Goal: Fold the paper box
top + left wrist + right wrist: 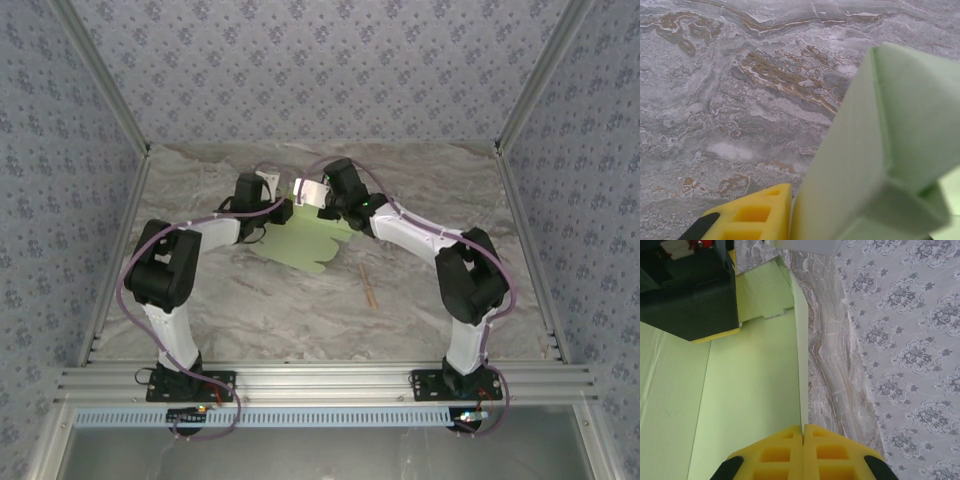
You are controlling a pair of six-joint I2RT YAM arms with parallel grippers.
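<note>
One paper box [305, 248], one thin wooden stick [368, 286] and two arms are counted at the table [230, 310]. The paper box, a pale green card partly folded, is seen from above lying just toward 12 o'clock of the table's middle. The stick is found near it at 4 o'clock, not touching. The right jaws are pressed fully together, and a raised flap edge of the card is pinched between the two yellow fingers [830, 455]. Of the left jaws, one yellow finger [757, 217] is seen touching an upturned folded panel at its 3 o'clock. These jaws stand a little open, and whether the panel is gripped cannot be told.
</note>
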